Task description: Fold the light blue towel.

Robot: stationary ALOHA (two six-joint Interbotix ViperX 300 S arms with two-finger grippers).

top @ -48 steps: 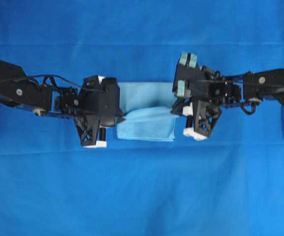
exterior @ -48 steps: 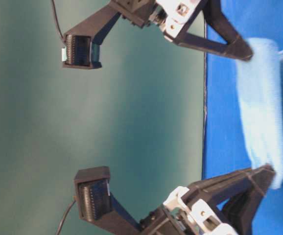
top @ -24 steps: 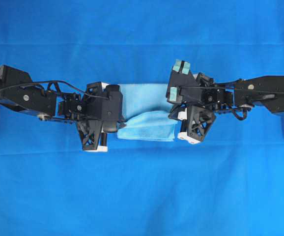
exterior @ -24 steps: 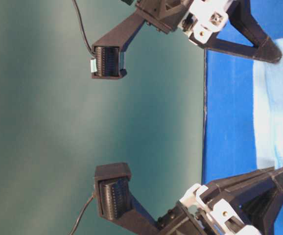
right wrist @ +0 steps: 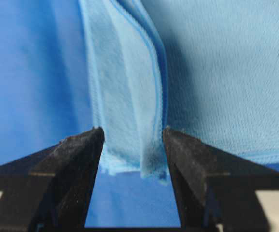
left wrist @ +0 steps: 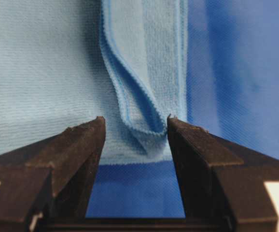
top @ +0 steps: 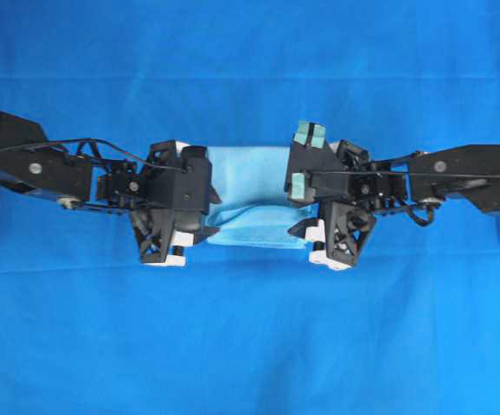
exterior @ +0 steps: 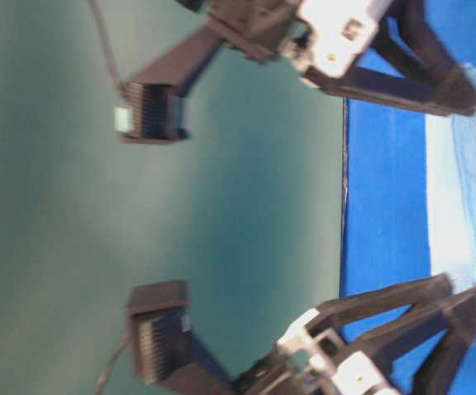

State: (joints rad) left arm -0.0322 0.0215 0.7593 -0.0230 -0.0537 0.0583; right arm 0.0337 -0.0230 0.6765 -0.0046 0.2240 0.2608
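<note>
- Two grippers, both with jaws parted and nothing pinched: left gripper [left wrist: 135,126] has a raised loop of hem sitting in the gap, right gripper [right wrist: 132,135] has a standing fold of cloth in its gap, cloth looks to brush the inner faces but is not clamped.
- Left fingers [left wrist: 84,140] dark, flat-faced, straddling the looped corner; right fingers [right wrist: 79,145] same, straddling the doubled edge.
- Light blue towel [top: 254,186] lies mid-sheet between the two grippers, left gripper [top: 185,235] at its 8 o'clock corner, right gripper [top: 319,238] at its 4 o'clock corner.
- Near edge of the towel is rumpled and doubled over, far half lies flat toward 12 o'clock.
- Big dark blue sheet [top: 250,346] underneath, flat, covers the whole table.
- Handling, my read: thin, light, floppy, fuzzy weave so decent grip, no breakage risk; it sags and bunches, won't hold shape.
- Best hold: the stitched hem at the two near corners, pinch only the towel layers, not the sheet below.
- Table-level view is blurred, adds little.
</note>
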